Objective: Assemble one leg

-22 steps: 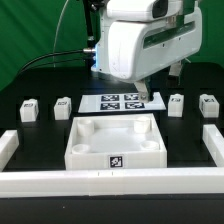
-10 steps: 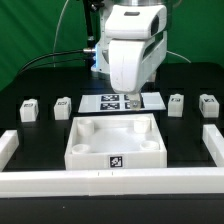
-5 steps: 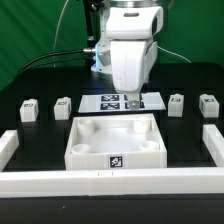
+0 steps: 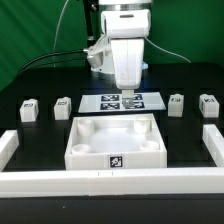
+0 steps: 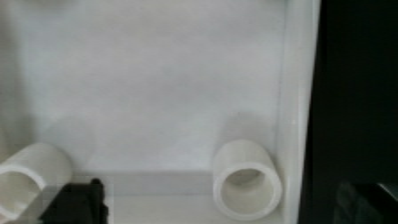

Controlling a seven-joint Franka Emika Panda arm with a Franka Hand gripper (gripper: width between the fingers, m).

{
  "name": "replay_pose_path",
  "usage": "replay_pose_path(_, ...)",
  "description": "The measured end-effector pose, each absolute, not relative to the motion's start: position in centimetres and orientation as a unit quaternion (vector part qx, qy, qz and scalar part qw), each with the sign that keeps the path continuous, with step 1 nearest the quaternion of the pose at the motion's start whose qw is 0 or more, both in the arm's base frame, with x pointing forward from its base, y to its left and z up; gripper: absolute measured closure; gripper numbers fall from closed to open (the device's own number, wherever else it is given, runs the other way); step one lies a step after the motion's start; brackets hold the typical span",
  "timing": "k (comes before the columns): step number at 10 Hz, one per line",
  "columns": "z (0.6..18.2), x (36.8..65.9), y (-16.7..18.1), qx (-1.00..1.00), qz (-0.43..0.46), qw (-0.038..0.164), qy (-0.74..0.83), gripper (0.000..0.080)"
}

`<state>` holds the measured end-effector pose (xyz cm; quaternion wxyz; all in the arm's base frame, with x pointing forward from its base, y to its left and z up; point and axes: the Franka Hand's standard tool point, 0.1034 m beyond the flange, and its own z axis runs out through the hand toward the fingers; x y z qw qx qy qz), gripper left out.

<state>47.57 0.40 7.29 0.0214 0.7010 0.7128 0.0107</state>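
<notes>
Legs [image 4: 64, 107], four alike, lay flat in a row across the black table [image 4: 180, 80]. Two were on the exterior view's left and two on its right, and none had been picked up. Each lay well apart from its neighbour, probably so that fingers could close on one without knocking another. Their tags faced the camera.

Between the two pairs lay one marker board [image 4: 122, 101]. Just in front of it sat one white tray [image 4: 115, 142], hollow side up, with a tag on its near wall. It was likely placed centrally so that every corner could be reached. One low white rail [image 4: 110, 181] fenced the front and both sides of the table.

One gripper [image 4: 128, 88] hung over the marker board and the tray's far edge, touching nothing. It was nearer the middle than any leg.

In the wrist view, two dark fingertips [image 5: 71, 200] appeared apart, with nothing clamped between them. Below them was a white surface with two round sockets [image 5: 249, 178], probably the tray's, where legs would go. No leg had been fitted.
</notes>
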Motion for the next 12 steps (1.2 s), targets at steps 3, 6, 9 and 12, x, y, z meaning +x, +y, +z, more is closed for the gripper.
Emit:
replay_pose_path(3, 6.9, 47.2, 0.1, 0.686, -0.002, 0.011, 0.727, 0.0150)
replay_pose_path(6, 5.1, 45.1, -1.4, 0.681, -0.013, -0.004, 0.732, 0.0150)
replay_pose_path(9, 2.4, 43.5, -1.7, 0.689, -0.029, -0.029, 0.723, 0.0150)
replay_pose_path(12, 0.9, 42.8, -1.3, 0.687, -0.037, -0.042, 0.724, 0.0150)
